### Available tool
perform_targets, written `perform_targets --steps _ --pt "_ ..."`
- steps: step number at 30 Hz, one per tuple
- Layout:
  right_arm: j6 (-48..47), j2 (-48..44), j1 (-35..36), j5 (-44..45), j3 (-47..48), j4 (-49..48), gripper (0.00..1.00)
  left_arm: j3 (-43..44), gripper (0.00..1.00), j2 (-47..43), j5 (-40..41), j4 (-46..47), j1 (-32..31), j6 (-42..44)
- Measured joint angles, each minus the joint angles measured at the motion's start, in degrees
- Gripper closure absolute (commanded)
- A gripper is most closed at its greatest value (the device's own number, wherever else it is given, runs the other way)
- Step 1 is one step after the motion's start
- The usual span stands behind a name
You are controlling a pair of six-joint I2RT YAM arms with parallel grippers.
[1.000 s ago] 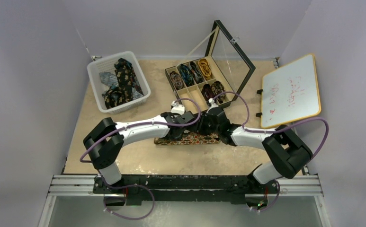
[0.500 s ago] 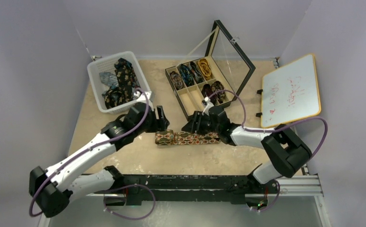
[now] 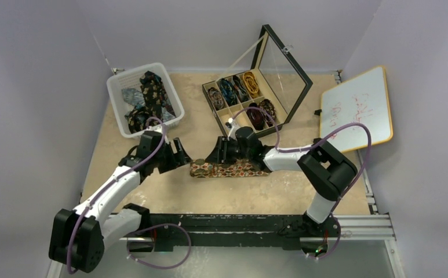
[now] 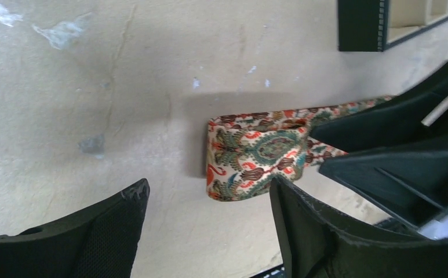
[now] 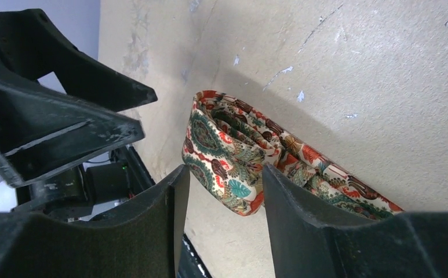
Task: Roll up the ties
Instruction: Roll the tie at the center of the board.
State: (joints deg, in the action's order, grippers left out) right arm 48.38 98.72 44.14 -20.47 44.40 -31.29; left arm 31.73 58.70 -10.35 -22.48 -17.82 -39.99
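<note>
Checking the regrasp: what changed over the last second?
Left tool pulled back to its own side, now open just off the left end of the tie. Right tool slid left along the tie, also open. Neither holds it. Tie, basket and box stayed put.

Illegible red scrawl on whiteboard [image 3: 356,111]

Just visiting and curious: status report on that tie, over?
Left gripper open, beside the folded end of the paisley tie. Right gripper open, above it. Tie folded flat on table, not coiled. Nothing between; divided box behind.
</note>
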Motion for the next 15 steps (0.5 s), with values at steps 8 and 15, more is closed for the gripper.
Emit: perform_targets --steps 8,15 --pt "-0.4 3.8 0.2 0.2 0.8 1.7 0.63 -4.1 0.19 -1.6 -10.1 7.6 5.1 -0.1" --pt "-1.0 5.1 0.2 0.3 1.4 2.8 0.73 -7.4 0.17 -0.4 -13.4 11.7 5.8 -2.5"
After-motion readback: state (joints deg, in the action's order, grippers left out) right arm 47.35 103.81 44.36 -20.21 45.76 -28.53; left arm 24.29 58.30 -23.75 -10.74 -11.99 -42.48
